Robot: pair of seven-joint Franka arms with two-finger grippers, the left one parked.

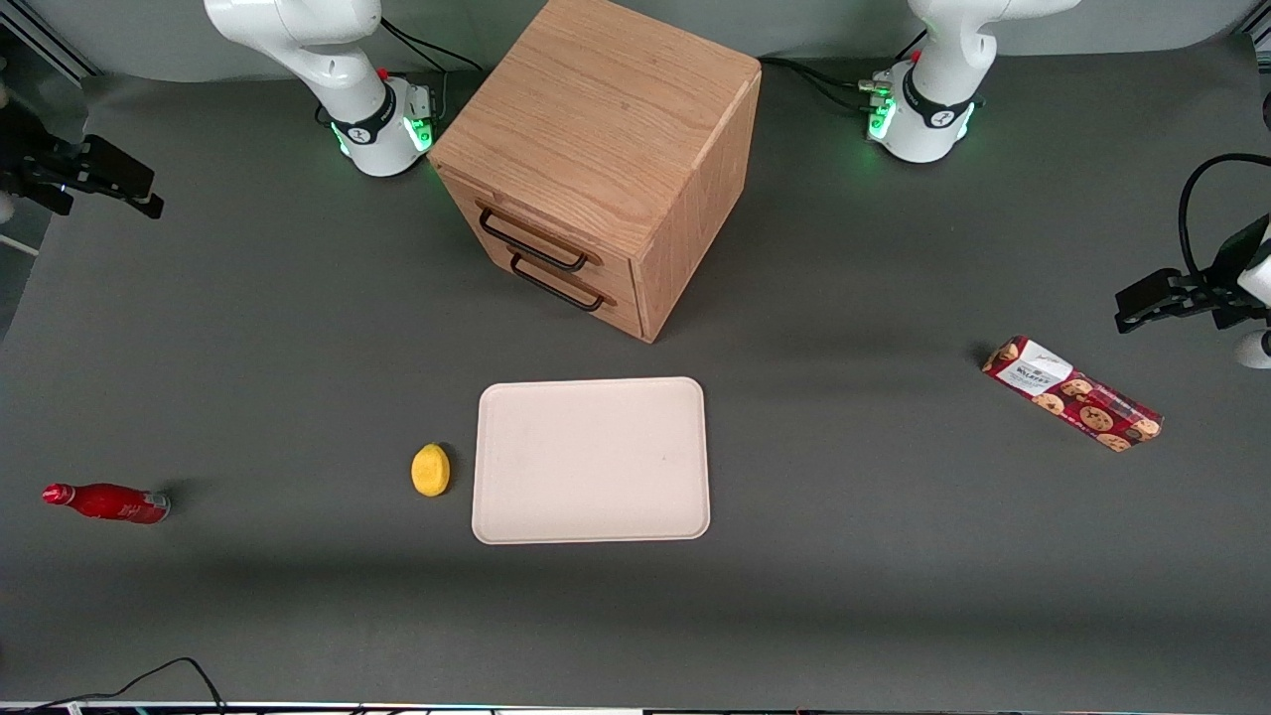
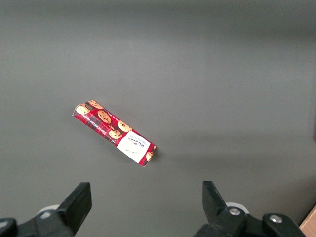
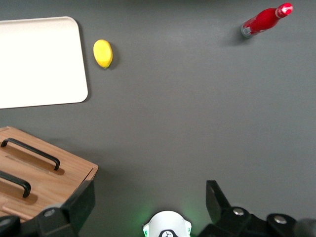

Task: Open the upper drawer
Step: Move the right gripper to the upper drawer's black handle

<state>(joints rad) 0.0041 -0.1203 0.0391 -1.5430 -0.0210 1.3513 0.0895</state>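
Approach step: end effector (image 1: 109, 189) at frame's upper left, spread wide, empty; next, reach upper drawer (image 1: 541, 230) handle (image 1: 533, 241).

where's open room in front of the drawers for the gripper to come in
The gripper hangs open off toward the working arm's end. Bare mat runs from it to the upper drawer handle. The tightest spot is the strip between the cabinet and the tray, with the lemon beside the tray.
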